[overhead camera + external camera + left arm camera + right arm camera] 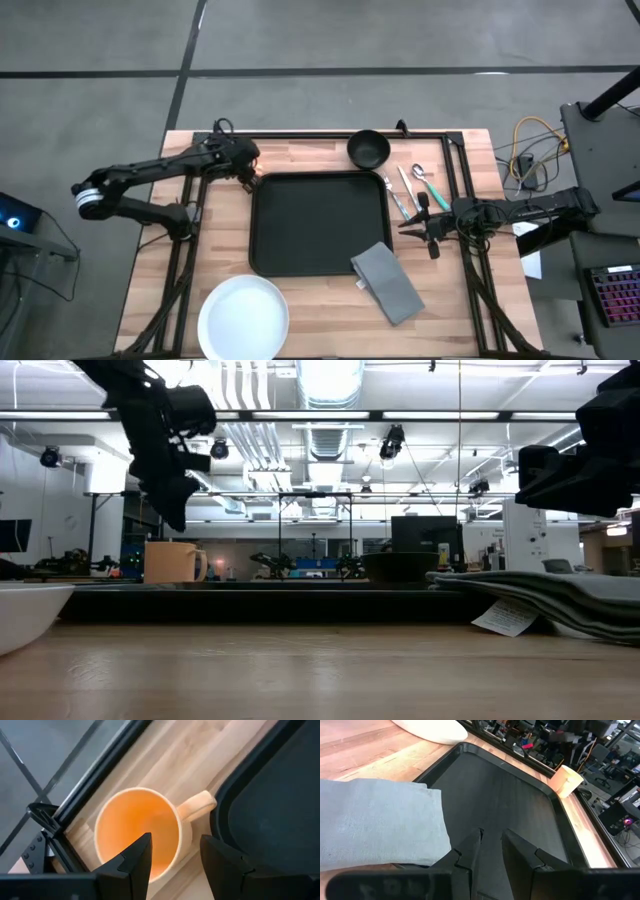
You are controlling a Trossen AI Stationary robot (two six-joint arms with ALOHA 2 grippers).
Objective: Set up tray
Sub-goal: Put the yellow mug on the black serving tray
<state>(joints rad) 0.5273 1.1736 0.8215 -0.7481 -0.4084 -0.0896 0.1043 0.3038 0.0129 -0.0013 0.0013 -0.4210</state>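
Note:
The black tray (320, 225) lies flat at the middle of the table. A cream mug with an orange inside (137, 827) stands upright on the wood just off the tray's far left corner, its handle (197, 805) toward the tray. My left gripper (175, 847) hangs open above the mug, pointing steeply down. One finger is over the mug's opening and the other over the gap between mug and tray. In the low view it (175, 510) is clear of the mug (173, 561). My right gripper (492, 837) waits at the tray's right edge, narrowly open, with nothing between its fingers.
A grey folded napkin (388, 282) lies over the tray's near right corner. A black bowl (368, 149) stands beyond the tray's far edge, cutlery (408, 190) lies to the tray's right, and a white plate (243, 318) sits at the near left.

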